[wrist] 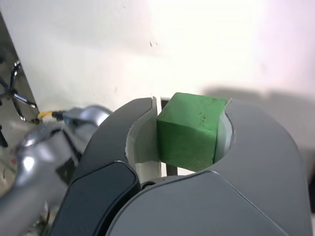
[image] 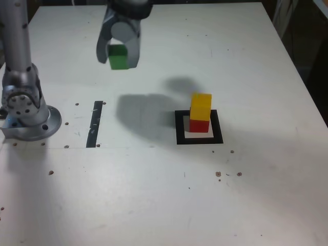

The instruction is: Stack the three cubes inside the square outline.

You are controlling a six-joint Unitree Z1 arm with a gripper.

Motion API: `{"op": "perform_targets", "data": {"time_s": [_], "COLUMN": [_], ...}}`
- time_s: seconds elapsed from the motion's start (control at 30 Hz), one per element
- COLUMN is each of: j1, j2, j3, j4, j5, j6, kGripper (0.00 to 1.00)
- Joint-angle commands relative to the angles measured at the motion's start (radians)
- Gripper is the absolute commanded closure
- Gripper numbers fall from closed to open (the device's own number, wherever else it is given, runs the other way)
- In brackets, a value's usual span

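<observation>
Gripper (image: pixel 118 60) pinches the green cube (wrist: pixel 188 132) aloft while the yellow cube (image: pixel 201 106) tops the red cube (image: pixel 199 126).

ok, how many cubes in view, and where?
3. Green cube held up in the gripper; yellow cube on top of the red cube, which sits inside the square outline. No others seen.
</observation>
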Motion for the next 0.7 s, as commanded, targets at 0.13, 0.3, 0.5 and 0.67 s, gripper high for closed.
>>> {"op": "perform_targets", "data": {"time_s": [0.13,0.3,0.5,0.67], "j1": [-0.261,-0.329,-0.366,-0.375], "j2": [0.018,0.077,0.136,0.179], "j3": [-0.286,-0.391,-0.459,-0.489], "j4": [0.104,0.111,0.111,0.111], "j5": [-0.008,-0.032,-0.047,-0.05], "j6": [-0.089,-0.129,-0.154,-0.159], "kGripper": [0.82,0.82,0.82,0.82]}}
